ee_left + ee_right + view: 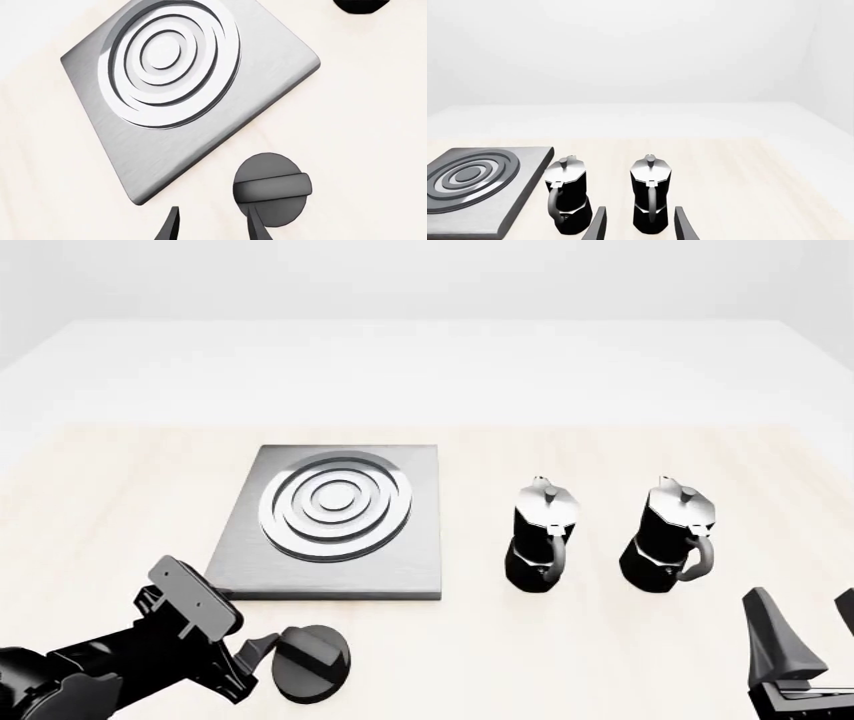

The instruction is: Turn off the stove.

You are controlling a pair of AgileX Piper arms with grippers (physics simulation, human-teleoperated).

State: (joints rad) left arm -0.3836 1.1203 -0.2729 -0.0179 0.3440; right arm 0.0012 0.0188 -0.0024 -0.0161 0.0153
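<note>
The stove (340,525) is a flat grey metal slab with silver rings, left of the table's middle; it also shows in the left wrist view (187,85) and the right wrist view (474,187). Its round black knob (311,663) with a raised bar lies on the table just in front of the slab, and shows in the left wrist view (272,188). My left gripper (212,225) is open, just left of the knob and close to it, one fingertip overlapping the knob's edge. My right gripper (637,225) is open and empty at the front right (807,635).
Two black-and-silver moka pots stand right of the stove, one nearer it (543,537) and one further right (670,536). In the right wrist view they (567,200) (650,195) stand just beyond my right fingers. The table's far edge runs behind them.
</note>
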